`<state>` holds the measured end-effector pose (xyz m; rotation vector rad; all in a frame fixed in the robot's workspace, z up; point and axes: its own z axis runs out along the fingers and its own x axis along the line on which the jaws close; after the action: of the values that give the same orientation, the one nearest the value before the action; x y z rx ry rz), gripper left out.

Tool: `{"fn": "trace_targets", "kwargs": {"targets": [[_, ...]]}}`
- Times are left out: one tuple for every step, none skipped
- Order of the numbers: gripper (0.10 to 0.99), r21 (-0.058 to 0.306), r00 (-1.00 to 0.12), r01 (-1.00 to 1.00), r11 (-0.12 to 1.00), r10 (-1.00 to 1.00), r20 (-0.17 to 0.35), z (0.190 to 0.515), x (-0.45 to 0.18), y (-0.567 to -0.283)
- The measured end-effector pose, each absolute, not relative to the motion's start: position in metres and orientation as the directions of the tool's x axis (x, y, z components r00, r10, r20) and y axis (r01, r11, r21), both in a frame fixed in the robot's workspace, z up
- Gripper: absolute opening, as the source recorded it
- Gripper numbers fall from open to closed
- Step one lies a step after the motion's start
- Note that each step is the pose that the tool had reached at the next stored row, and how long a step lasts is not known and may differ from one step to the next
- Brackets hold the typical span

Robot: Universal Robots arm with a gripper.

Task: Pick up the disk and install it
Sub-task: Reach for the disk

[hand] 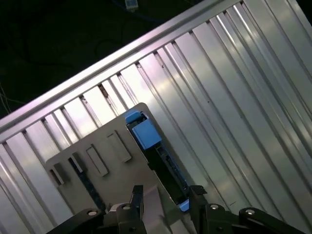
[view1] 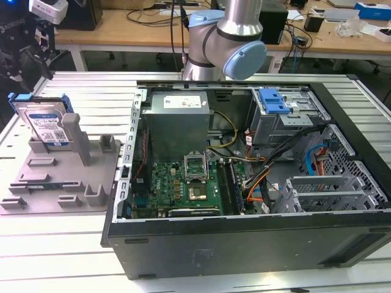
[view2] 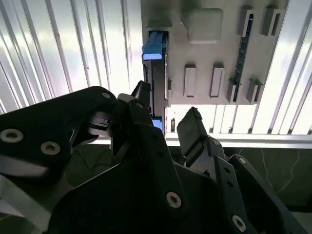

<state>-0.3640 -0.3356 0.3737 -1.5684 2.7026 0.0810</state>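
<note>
Gripper [view2: 166,113] open wide, hovering over the disk [view2: 157,83], which stands on edge, its long axis at a slant to the jaws.

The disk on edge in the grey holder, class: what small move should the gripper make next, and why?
Probably turn the gripper to line its open jaws up with the disk. In both wrist views the disk stands on edge in the holder, at a slant to the gap between the open fingers, which do not touch it yet. The exterior view shows the gripper above it.
</note>
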Motion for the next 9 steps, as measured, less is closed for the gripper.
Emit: {"fn": "trace_targets", "kwargs": {"targets": [[0.498,0.036,-0.481,-0.877,0.48,-0.876,-0.039,0.3736,-0.364,-0.3356],[0.498,0.036,-0.466,-0.885,0.465,-0.884,-0.037,0.3734,-0.364,-0.3355],[0.498,0.035,-0.44,-0.898,0.439,-0.897,-0.036,0.3731,-0.364,-0.3355],[0.498,0.035,-0.416,-0.909,0.415,-0.909,-0.035,0.3727,-0.364,-0.3354],[0.498,0.034,-0.384,-0.923,0.382,-0.923,-0.034,0.3721,-0.364,-0.3351],[0.498,0.034,-0.364,-0.931,0.363,-0.931,-0.034,0.3718,-0.364,-0.335],[0.498,0.034,-0.349,-0.937,0.347,-0.937,-0.034,0.3715,-0.364,-0.3346],[0.498,0.034,-0.324,-0.946,0.323,-0.945,-0.034,0.3711,-0.364,-0.3338],[0.498,0.034,-0.302,-0.953,0.3,-0.953,-0.033,0.3708,-0.364,-0.3327]]}}
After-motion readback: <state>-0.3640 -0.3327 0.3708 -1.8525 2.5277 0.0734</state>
